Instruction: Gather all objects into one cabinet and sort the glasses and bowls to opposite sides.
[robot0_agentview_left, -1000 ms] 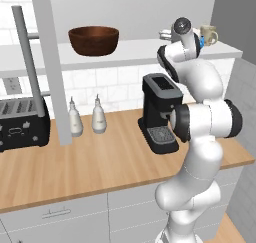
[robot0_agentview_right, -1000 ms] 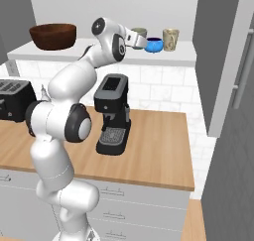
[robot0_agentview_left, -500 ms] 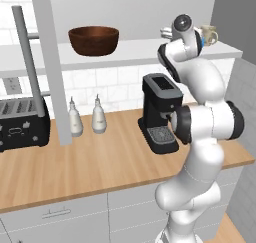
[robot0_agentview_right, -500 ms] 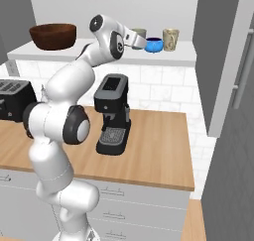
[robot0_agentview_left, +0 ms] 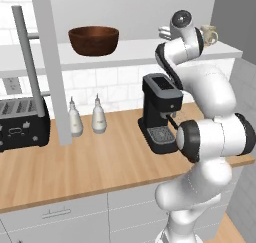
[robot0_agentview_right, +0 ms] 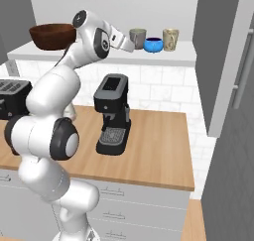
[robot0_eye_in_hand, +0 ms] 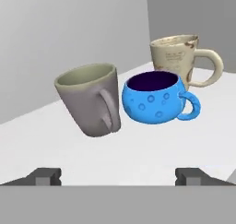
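The gripper [robot0_eye_in_hand: 118, 176] stands spread wide and holds nothing; its two dark tips sit far apart at the bottom of the hand view, with bare white shelf [robot0_eye_in_hand: 138, 158] between them. Nearest ahead of it, a little to the left of its centre line, is the grey mug [robot0_eye_in_hand: 90, 100], which appears tilted in this view, its handle turned toward the blue mug [robot0_eye_in_hand: 154, 102] just beside it. In the hand view the mug and that small blue mug look almost touching, though I cannot tell whether they really meet. Behind the blue mug and further right stands the cream mug [robot0_eye_in_hand: 177, 59], upright, handle pointing away to the right. In the right base view the same three sit in a tight row on the shelf, grey mug [robot0_agentview_right: 138, 37], blue mug [robot0_agentview_right: 153, 44], cream mug [robot0_agentview_right: 170, 39], with the gripper [robot0_agentview_right: 125, 42] just short of the grey mug. The brown bowl [robot0_agentview_right: 52, 35] rests well apart at the far left end of the shelf, behind the arm. By my judgement the sorting looks done: the blue mug lies between the two other mugs, with the brown bowl at the opposite side, so the next move must go away from the mugs, leftward, and leave it there.
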